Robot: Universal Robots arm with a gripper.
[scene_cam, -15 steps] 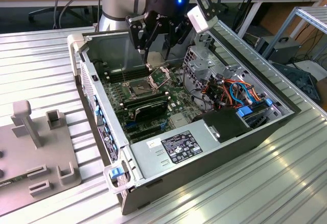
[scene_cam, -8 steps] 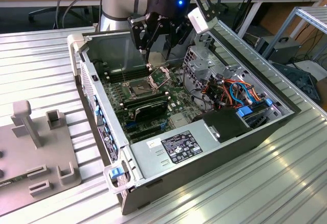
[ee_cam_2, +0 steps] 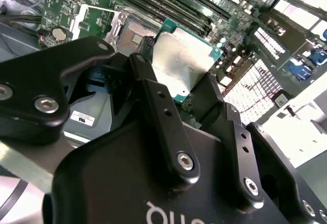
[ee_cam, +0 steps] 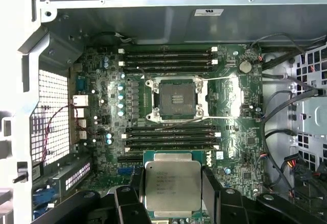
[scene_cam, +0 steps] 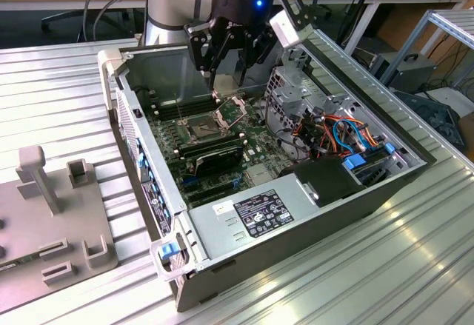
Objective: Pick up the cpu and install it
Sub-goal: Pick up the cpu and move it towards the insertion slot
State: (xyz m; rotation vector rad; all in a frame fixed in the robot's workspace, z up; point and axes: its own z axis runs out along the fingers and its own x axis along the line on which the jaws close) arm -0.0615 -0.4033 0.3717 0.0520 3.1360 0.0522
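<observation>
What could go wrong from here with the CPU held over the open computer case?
The end effector grips the silver-lidded square CPU by two edges only, so it might slip or tilt. The open metal-framed square socket has exposed contacts, and a skewed placement could damage them. The long black memory slots flank the socket closely, so the end effector may strike them on the way down.

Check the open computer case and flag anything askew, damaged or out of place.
Nothing stands out. The gripper holds the cpu squarely by two opposite edges above the motherboard. The socket sits open and empty, and the cables lie to one side of the board, off the socket.
</observation>
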